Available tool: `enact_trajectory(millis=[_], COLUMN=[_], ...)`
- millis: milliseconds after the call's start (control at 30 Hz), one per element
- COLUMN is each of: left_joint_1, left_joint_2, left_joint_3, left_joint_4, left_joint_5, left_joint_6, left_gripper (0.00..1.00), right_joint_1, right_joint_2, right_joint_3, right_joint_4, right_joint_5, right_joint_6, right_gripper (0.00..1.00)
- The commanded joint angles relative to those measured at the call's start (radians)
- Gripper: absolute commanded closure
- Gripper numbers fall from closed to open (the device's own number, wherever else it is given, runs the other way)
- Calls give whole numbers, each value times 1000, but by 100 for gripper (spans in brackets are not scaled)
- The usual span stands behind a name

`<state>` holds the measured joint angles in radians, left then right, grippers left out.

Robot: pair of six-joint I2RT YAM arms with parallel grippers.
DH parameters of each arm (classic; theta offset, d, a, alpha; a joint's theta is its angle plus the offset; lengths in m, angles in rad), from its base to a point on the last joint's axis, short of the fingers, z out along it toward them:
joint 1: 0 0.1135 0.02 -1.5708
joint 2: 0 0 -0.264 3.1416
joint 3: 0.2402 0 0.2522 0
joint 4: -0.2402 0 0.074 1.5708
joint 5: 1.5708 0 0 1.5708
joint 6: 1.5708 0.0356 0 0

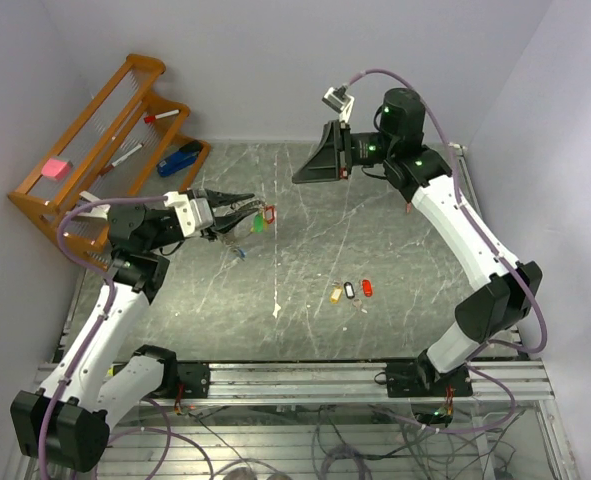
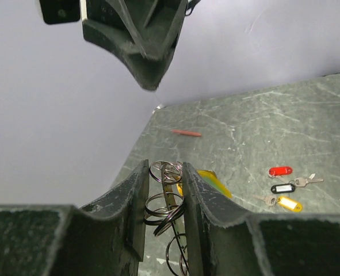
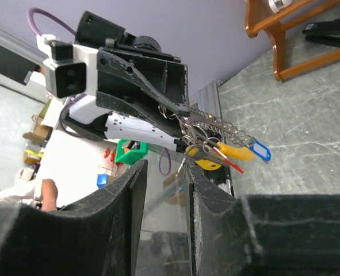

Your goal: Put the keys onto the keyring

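My left gripper (image 1: 237,210) is shut on the keyring (image 1: 255,217), a bunch of silvery metal rings (image 2: 165,202) with a yellow band (image 3: 239,151), held above the table's left side. Green, red and blue tags (image 3: 260,150) hang from it. Three loose keys lie on the table right of centre: yellow tag (image 1: 335,293), black-and-white tag (image 1: 350,290), red tag (image 1: 366,287). They also show in the left wrist view, the red one (image 2: 280,171) farthest. My right gripper (image 1: 315,165) is raised at the back, open and empty, pointing toward the left gripper (image 3: 146,75).
A wooden rack (image 1: 95,150) stands at the back left with a blue stapler (image 1: 180,158), pens and a pink block (image 1: 55,168). A red pen (image 2: 186,133) lies on the table near the far wall. A small white mark (image 1: 276,310) is near the table's front.
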<state>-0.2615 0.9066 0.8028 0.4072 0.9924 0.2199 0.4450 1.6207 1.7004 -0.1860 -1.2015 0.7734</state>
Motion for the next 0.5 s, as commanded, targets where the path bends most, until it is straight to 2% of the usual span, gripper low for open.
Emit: enact_trajectory(millis=[0, 100, 333, 467], left_joint_1=[-6, -11, -24, -27], left_joint_2=[18, 37, 49, 50], left_joint_3=[13, 19, 16, 19], left_joint_4=[141, 188, 203, 210], left_joint_5=[40, 59, 47, 48], left_joint_6=[-108, -169, -186, -203], left_gripper=[93, 93, 93, 93], right_joint_1=[31, 43, 109, 116], right_joint_2=[25, 28, 72, 79], right_joint_3=[34, 26, 61, 55], right_joint_4=[-116, -109, -146, -170], right_joint_5=[24, 34, 56, 67], right_joint_6=[-163, -178, -241, -277], right_gripper=[66, 66, 75, 67])
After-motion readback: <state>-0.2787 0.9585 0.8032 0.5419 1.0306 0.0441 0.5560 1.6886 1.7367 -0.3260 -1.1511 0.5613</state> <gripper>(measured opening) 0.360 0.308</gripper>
